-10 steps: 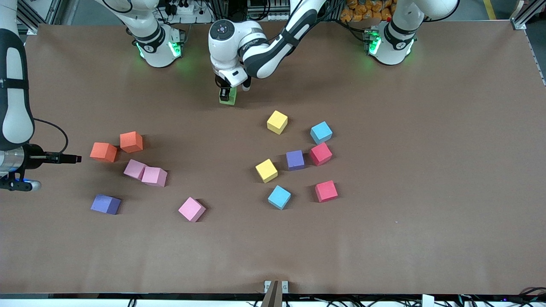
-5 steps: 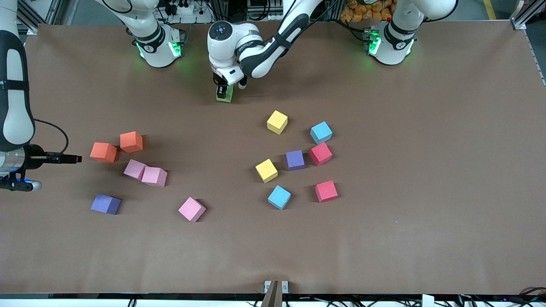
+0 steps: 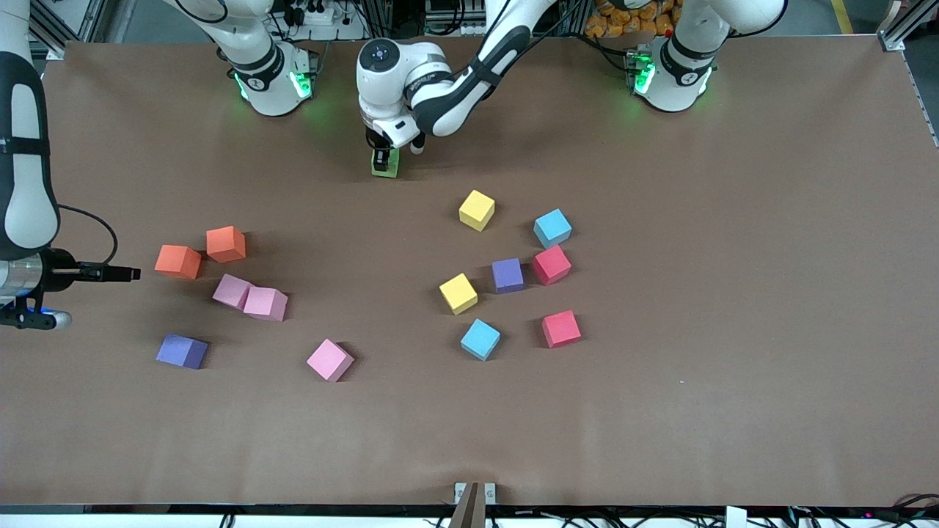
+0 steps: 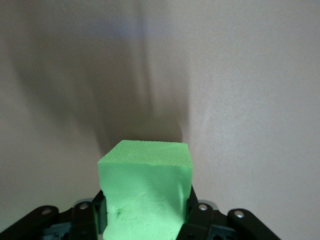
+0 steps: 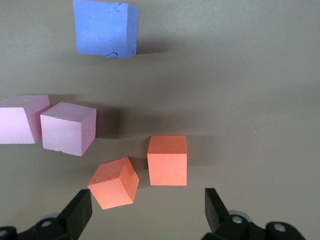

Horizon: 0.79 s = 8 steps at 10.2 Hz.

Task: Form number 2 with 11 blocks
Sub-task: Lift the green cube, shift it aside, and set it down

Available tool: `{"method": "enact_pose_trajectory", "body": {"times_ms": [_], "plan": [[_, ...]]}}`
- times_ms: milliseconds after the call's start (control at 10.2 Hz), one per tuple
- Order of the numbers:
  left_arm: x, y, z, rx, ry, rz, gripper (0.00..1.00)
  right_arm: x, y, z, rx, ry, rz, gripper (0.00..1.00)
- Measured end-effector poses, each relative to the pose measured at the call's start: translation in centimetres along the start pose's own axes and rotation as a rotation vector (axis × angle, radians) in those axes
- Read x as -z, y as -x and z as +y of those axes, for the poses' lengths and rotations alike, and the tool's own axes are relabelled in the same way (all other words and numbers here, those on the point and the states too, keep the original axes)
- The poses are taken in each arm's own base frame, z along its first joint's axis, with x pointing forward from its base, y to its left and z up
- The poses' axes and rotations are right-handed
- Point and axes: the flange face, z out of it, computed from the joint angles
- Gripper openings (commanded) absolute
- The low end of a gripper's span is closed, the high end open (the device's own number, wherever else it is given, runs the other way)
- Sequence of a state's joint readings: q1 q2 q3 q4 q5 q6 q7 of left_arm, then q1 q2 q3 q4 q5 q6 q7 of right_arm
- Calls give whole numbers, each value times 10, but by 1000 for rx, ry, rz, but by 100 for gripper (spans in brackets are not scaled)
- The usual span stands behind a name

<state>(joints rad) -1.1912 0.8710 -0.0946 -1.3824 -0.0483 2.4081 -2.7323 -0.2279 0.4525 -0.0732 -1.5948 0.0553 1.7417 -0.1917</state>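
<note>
Wide bare counter (image 3: 660, 425) along the edge nearest the front camera; also bare toward the left arm's end.
Mid-counter cluster, loosely spaced: yellow block (image 3: 477, 210), light blue block (image 3: 552, 227), second yellow block (image 3: 458, 293), second light blue block (image 3: 480, 339), red block (image 3: 561, 328). Gaps between these passable.
Purple block (image 3: 508, 275) just beside second red block; hardly any gap.
Toward right arm's end: two pink blocks (image 3: 249, 297) touching; two orange blocks (image 3: 198, 253) near each other, narrow gap seen in right wrist view.
Third pink block (image 3: 329, 359) and second purple block (image 3: 182, 351) well apart, reachable from all sides.
Left gripper (image 3: 383, 158), clamped on green block (image 3: 386, 165), over open counter between the bases.
</note>
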Motion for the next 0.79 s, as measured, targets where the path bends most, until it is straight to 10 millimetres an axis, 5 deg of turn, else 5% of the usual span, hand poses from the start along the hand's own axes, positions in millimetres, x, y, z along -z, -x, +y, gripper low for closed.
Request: {"method": "enact_pose_trajectory", "body": {"times_ms": [196, 295, 393, 491, 786], "plan": [[-4, -1, 0, 24, -5, -4, 35, 0, 0, -1, 3, 0, 1, 100], [-4, 0, 1, 29, -6, -8, 61, 1, 0, -2, 4, 0, 1, 100], [-5, 0, 1, 30, -6, -9, 68, 1, 0, -2, 4, 0, 2, 100], [-5, 0, 1, 30, -6, -10, 90, 1, 0, -2, 4, 0, 2, 100], [-7, 1, -5, 18, -6, -7, 96, 1, -1, -2, 4, 0, 1, 100]]}}
